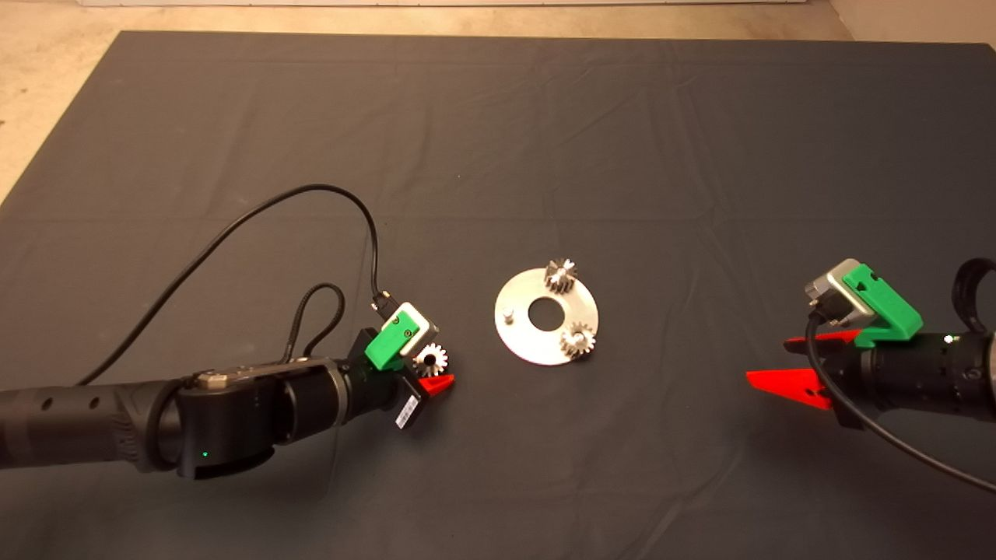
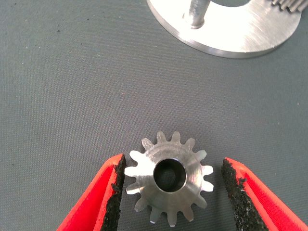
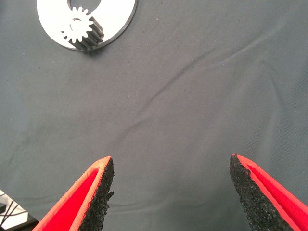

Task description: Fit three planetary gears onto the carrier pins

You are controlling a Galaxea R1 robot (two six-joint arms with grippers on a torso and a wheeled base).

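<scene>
The aluminium disc [image 1: 521, 338] lies flat mid-mat. Two planetary gears sit on its carrier pins, one at the far rim [image 1: 560, 276], one at the near right rim [image 1: 578, 340]. The third pin [image 1: 507, 314] stands bare at the disc's left rim. A bright silvery gear [image 1: 432, 359] lies flat on the mat left of the disc. My left gripper [image 1: 433, 367] is open, low around this gear [image 2: 190, 163], one finger on each side, the bare pin [image 2: 196, 14] just beyond. My right gripper [image 1: 766, 358] is open and empty over the mat, right of the disc [image 3: 118, 19].
A black cable [image 1: 257, 214] loops over the mat from the left wrist. The dark mat [image 1: 498, 117] has shallow creases. Bare mat lies between the right gripper and the disc. Pale floor [image 1: 47, 70] shows beyond the mat's far and left edges.
</scene>
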